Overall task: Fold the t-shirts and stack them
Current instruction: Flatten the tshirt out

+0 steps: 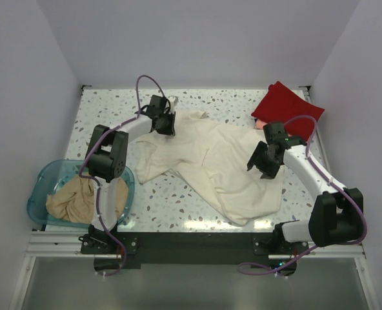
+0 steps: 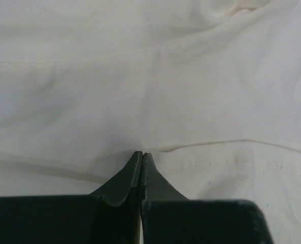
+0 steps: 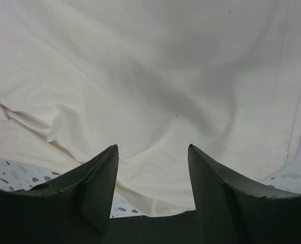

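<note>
Terrazzo table [image 1: 165, 200]: L gripper [image 2: 142, 154] pinches cream-white t-shirt [image 1: 223, 168], R gripper [image 3: 152, 147] spread above it.

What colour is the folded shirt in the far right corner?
The shirt is red; top external view.

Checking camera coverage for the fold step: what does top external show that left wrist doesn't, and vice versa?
Top external only: the folded red shirt at the far right corner, the tan shirt bunched in the blue tub, the speckled tabletop, and the right jaws open over the right side of the cream shirt.
Left wrist only: the left jaws shut tip to tip at a crease, apparently pinching the fabric, plus a stitched hem line.
Both: the cream shirt, wrinkled.
</note>
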`<state>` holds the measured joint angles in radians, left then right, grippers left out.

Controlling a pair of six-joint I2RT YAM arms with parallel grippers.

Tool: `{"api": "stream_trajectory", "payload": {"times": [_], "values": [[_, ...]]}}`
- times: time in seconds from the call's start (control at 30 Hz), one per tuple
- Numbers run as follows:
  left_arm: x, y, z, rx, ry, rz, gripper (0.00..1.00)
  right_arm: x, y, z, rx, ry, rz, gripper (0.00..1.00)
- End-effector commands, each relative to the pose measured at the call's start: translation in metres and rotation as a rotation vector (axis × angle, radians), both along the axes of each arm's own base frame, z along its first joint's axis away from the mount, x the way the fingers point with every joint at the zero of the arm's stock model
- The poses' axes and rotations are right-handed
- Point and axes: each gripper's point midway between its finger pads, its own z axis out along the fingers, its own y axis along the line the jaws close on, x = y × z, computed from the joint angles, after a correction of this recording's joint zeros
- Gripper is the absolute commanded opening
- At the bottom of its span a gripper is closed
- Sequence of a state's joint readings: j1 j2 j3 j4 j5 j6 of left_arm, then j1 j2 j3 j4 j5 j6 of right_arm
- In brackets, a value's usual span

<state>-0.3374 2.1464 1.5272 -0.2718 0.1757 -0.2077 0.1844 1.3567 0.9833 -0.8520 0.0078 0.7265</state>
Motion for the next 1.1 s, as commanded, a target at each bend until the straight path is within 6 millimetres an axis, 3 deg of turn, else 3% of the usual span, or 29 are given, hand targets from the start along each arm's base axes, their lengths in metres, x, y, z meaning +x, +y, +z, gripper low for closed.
{"api": "stream_trajectory", "payload": {"times": [0.0,0.1,0.13,0.2,0.23,0.3,0.37,0.4,0.43,0.57,0.67,0.83,0.9,1.0,1.07], "values": [[0.012,-0.011,0.038,-0.066,-0.084,0.014,0.0,-0.007,0.001,-0.005,0.006,0.024,-0.008,0.6],[0.021,-0.005,0.072,-0.088,-0.154,0.059,0.0,-0.015,-0.001,-0.014,-0.004,0.065,-0.003,0.6],[0.024,0.002,0.094,-0.107,-0.194,0.083,0.0,-0.017,-0.001,-0.017,-0.007,0.08,-0.003,0.6],[0.03,0.011,0.12,-0.159,-0.237,0.135,0.0,-0.023,-0.004,-0.026,-0.026,0.126,0.0,0.6],[0.03,0.026,0.142,-0.186,-0.273,0.173,0.0,-0.025,-0.005,-0.029,-0.03,0.141,-0.002,0.6],[0.032,0.039,0.167,-0.242,-0.312,0.219,0.0,-0.029,-0.007,-0.035,-0.045,0.166,0.002,0.6],[0.027,0.074,0.192,-0.275,-0.357,0.286,0.0,-0.031,-0.01,-0.041,-0.06,0.19,-0.002,0.61],[0.027,0.072,0.194,-0.285,-0.359,0.282,0.0,-0.031,-0.01,-0.041,-0.066,0.188,0.0,0.61],[0.023,0.086,0.197,-0.287,-0.363,0.303,0.0,-0.032,-0.011,-0.043,-0.068,0.193,-0.003,0.61],[0.012,0.1,0.19,-0.271,-0.338,0.316,0.0,-0.034,-0.009,-0.048,-0.057,0.203,-0.004,0.61],[0.005,0.12,0.196,-0.229,-0.365,0.359,0.0,-0.042,-0.013,-0.05,-0.075,0.228,-0.008,0.61],[-0.002,0.169,0.201,-0.179,-0.382,0.46,0.0,-0.051,-0.017,-0.042,-0.092,0.233,-0.012,0.64],[-0.002,0.199,0.204,-0.18,-0.39,0.53,0.0,-0.052,-0.02,-0.033,-0.099,0.211,-0.017,0.66],[0.0,0.212,0.205,-0.19,-0.393,0.544,0.0,-0.055,-0.022,-0.028,-0.11,0.209,-0.015,0.68],[0.001,0.211,0.206,-0.206,-0.39,0.534,0.0,-0.06,-0.021,-0.031,-0.103,0.226,-0.01,0.7]]}}
